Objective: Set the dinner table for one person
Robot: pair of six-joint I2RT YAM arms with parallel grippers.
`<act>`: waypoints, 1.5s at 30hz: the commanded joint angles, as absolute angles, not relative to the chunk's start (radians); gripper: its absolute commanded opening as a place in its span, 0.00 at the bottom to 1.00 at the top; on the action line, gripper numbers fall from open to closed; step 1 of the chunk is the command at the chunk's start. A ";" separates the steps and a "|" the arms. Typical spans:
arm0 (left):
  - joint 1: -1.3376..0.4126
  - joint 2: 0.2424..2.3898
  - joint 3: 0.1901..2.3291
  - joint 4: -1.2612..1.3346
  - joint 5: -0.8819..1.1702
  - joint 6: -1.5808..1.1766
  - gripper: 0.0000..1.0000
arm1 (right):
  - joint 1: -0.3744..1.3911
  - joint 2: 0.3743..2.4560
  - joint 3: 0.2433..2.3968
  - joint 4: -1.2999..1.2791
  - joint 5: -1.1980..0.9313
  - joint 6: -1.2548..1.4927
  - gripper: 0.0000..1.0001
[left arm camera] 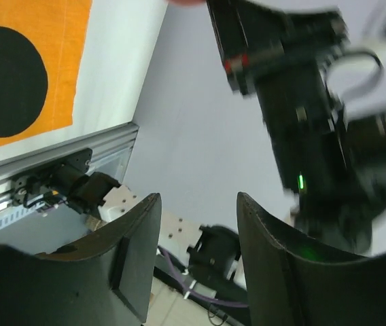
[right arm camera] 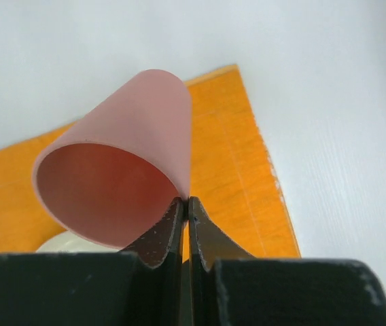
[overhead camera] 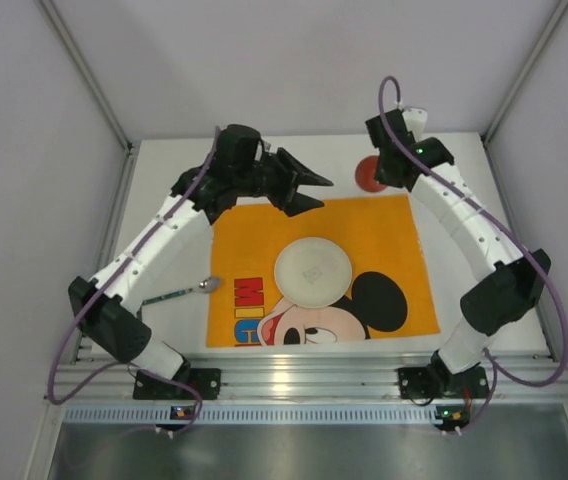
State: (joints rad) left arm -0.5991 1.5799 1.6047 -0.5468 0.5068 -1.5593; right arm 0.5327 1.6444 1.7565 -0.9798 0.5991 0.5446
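The dinner table (overhead camera: 154, 200) is a white top with an orange Mickey Mouse cloth (overhead camera: 394, 250) spread on it. A white plate (overhead camera: 312, 271) sits in the middle of the cloth. My right gripper (right arm camera: 188, 200) is shut on the rim of a pink cup (right arm camera: 125, 156), which is tilted on its side above the cloth's far right corner (right arm camera: 240, 170). From above, the cup (overhead camera: 368, 173) shows beside the right gripper (overhead camera: 389, 172). My left gripper (overhead camera: 322, 193) hangs raised over the cloth's far edge, open and empty (left arm camera: 198, 197).
A metal spoon (overhead camera: 179, 293) lies on the bare table left of the cloth. Aluminium rails (overhead camera: 314, 375) run along the near edge. Grey walls close in the back and sides. The right arm (left arm camera: 302, 102) shows in part of the left wrist view.
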 commanded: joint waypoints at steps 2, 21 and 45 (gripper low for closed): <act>-0.522 1.416 1.637 -0.757 0.563 -1.330 0.53 | 0.390 1.693 1.827 -1.037 0.408 0.525 0.00; -0.449 1.283 1.594 -1.239 0.009 -0.742 0.52 | 0.163 1.901 1.773 -1.129 0.080 0.491 0.00; -0.075 1.328 1.237 -1.220 -0.134 -0.747 0.48 | 0.167 1.752 2.034 -1.249 -0.070 0.453 0.71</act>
